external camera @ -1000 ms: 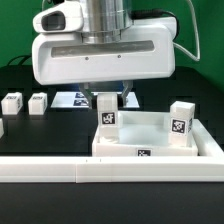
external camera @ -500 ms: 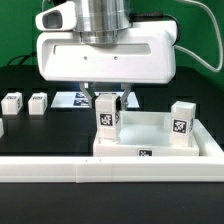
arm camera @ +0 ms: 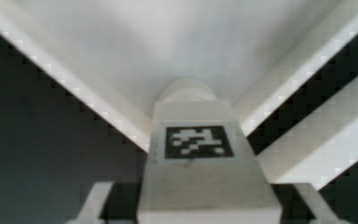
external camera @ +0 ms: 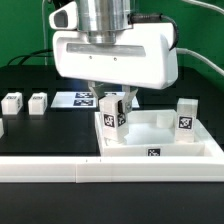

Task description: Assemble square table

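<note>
Exterior view: the scene is seen from off the arm, low and close, looking a little down across the black tabletop.
Wrist view: the picture is taken from the wrist, looking along the tagged leg from very near, so it is blurred.
Shared part: the tagged leg, the white tabletop and the gripper fingers are seen in both.

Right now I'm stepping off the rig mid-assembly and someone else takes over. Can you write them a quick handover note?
Gripper: shut on the held leg, upright at the tabletop corner on the exterior view's left; cannot tell if it is seated.
Done: the second leg stands in the corner on the exterior view's right.
Left: finish this leg, then fit the first spare leg and the other spare leg, both loose further left.
</note>
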You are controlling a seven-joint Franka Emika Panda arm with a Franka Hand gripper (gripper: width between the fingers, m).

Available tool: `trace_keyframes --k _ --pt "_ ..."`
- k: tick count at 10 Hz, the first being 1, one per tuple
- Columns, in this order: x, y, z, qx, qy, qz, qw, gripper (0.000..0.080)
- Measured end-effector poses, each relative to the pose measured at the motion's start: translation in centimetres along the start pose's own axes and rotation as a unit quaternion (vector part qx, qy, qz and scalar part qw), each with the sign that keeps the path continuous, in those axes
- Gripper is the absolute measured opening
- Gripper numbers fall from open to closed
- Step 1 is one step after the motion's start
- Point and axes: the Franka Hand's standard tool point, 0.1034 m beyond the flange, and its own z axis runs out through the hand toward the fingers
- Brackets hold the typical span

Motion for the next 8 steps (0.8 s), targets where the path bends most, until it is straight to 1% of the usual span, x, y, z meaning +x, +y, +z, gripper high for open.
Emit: trace_keyframes --k 2,4,5,7,8 --pt "0.10 -0.11 0.03 0.003 0.004 0.073 0.997 0.0293" --pt "0.24 -0.31 0.08 0.010 0.006 0.173 0.985 0.0293" --pt "0.22 -0.33 0.08 0.011 0.006 0.194 0.981 0.0293" --pt "-0.06 -0.59 0.14 0.013 0.002 0.277 0.961 0.0293" --pt "-0.09 -0.62 0.14 0.014 0.001 0.289 0.957 0.0293"
